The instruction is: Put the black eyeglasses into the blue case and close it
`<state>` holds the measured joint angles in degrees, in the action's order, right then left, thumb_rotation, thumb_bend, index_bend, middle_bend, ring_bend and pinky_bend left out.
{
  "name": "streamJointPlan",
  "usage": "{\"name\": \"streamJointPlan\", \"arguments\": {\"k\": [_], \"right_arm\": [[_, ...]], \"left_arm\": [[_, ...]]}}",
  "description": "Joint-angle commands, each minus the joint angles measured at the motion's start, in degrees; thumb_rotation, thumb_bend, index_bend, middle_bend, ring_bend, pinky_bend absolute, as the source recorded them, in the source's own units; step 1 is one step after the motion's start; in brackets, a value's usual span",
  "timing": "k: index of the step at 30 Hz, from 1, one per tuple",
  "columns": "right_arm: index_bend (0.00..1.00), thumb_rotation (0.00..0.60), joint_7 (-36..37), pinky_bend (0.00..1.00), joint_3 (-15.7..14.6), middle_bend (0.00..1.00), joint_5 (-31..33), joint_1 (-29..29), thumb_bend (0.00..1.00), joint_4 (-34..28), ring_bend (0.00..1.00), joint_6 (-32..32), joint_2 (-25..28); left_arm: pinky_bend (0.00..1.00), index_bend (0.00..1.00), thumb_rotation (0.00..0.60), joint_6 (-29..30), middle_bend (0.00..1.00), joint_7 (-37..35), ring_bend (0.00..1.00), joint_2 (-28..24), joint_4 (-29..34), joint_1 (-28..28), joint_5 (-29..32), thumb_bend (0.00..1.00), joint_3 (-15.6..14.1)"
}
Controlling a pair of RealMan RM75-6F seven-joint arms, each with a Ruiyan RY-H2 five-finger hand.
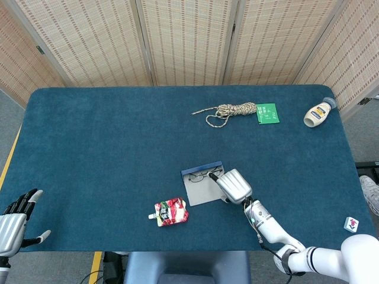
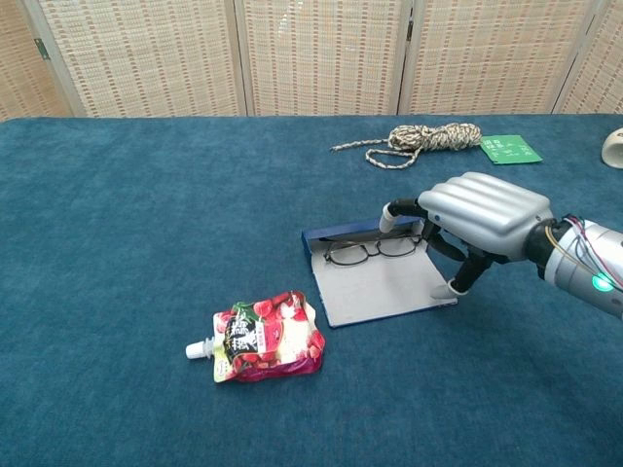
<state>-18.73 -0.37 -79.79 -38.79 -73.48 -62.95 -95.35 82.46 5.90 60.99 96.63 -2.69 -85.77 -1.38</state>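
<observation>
Bench (image 1: 106,130): blue cloth fills the head view, screens behind.

Right hand (image 2: 482,219) sits mid-right in the chest view, over the right edge of the case (image 2: 384,284), fingers curled down, nothing in them; whether a fingertip touches the flap I can't tell. Left hand (image 1: 15,222), bottom left of the head view, fingers spread, holding nothing, well apart from everything.

Case lies open at frame centre, grey flap flat toward the camera, blue wall at the back. Glasses (image 2: 373,249) lie inside, against that back wall, lenses side by side.

Pouch (image 2: 261,338) lies lower left of the case, near but apart. Rope (image 2: 421,139), green card (image 2: 511,149) and a bottle (image 1: 318,112) sit upper right. A small tile (image 1: 351,223) is at the right edge of the head view.

Risks, as I judge them:
- The flap lies flat on cloth, so fingertips may slide over the edge rather than get under it.
- Pushing sideways could shove the whole case and shift the glasses.
- Closing on a raised temple would jam the lid.

Writing: pouch shows large characters and red fruit art, bottle label too small to read.
</observation>
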Motion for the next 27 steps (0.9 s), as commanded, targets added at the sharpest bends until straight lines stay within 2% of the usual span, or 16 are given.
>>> {"name": "streamJointPlan", "arguments": {"k": [1,10,27], "right_arm": [[0.25,0.600,1.1,0.89,-0.3,0.83,-0.9,0.8,0.09,1.8,1.00,0.0,-0.8],[0.25,0.600,2.6,0.89,-0.1,0.83,-2.0,1.7,0.09,5.4,1.00,1.0,-2.7],[0.25,0.600,2.3,0.89,1.1,0.83,-3.1,1.7,0.11,8.2,1.00,3.4,-4.4]], "left_arm": [[0.23,0.08,0.600,-0.1,0.10,0.1,0.12,0.0,0.2,-0.1,0.0,0.19,0.1],[0.23,0.08,0.600,-0.5,0.10,0.0,0.12,0.2,-0.1,-0.2,0.4,0.20,0.0],[0.23,0.08,0.600,-0.8,0.10,-0.2,0.12,0.4,-0.6,-0.2,0.8,0.19,-0.1]]}}
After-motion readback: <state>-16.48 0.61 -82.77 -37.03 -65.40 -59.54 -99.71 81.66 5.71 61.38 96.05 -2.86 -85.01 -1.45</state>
